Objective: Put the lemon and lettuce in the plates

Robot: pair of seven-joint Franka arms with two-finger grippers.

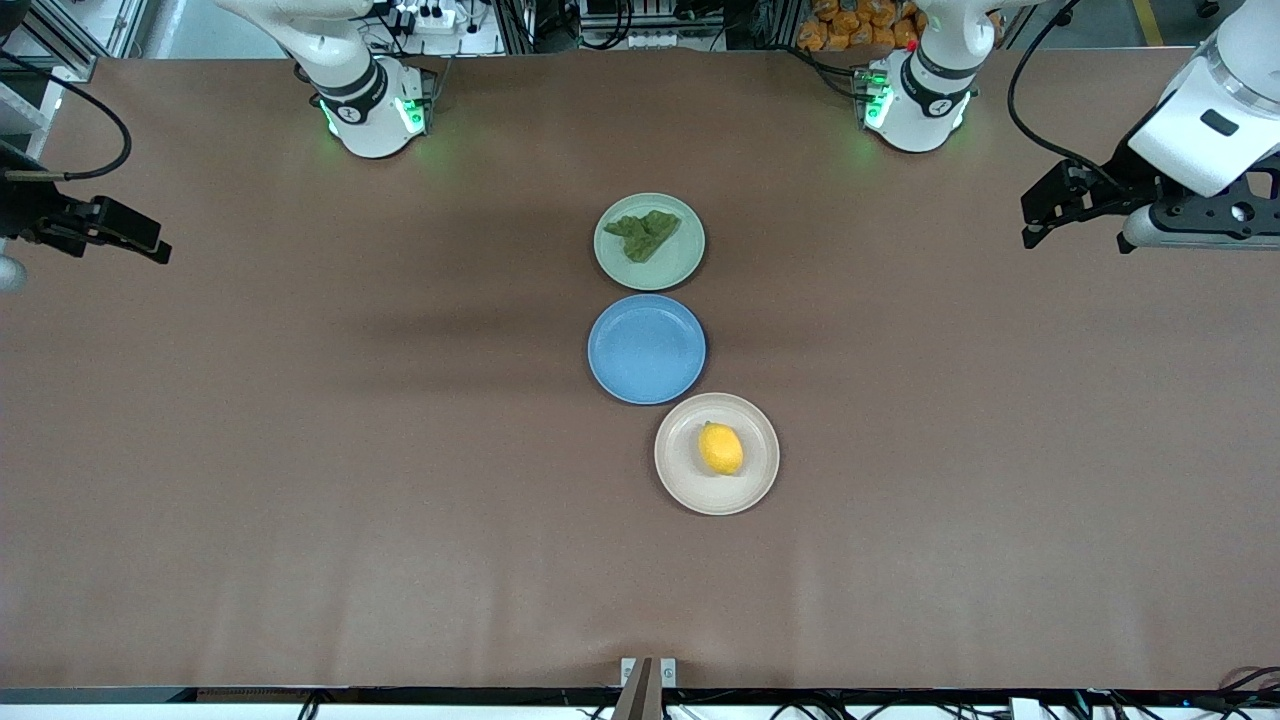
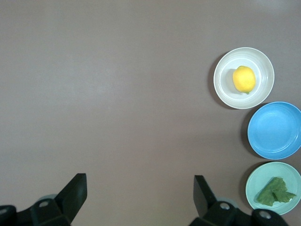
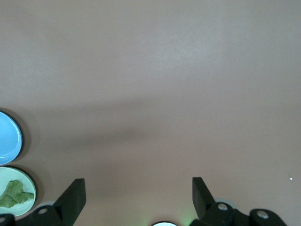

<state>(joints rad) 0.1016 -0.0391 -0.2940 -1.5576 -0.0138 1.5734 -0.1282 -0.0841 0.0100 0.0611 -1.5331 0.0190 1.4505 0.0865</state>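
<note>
lemon [image 1: 721,449], smooth oval yellow, lies in the matte beige plate [image 1: 680,478] nearest the table's [image 1: 300,450] camera edge; wrinkly ragged lettuce [image 1: 643,233] sits in the mint plate [image 1: 665,270], a round blue plate [image 1: 646,349] between. left gripper [image 1: 1040,215] and right gripper [image 1: 140,240] hang over opposite table ends, fingers apart, empty.

Setting was a robotics lab. Two white arm bases [image 1: 372,110] with green status lights were bolted along one edge of a wide bench [image 1: 300,450] covered in plain brown matting. Aluminium framing [image 1: 60,30], a power strip [image 1: 425,15] and loose black cables [image 1: 90,110] crowded the floor area above the bench edge. A stack of orange packets [image 1: 850,25] sat among the equipment.
</note>
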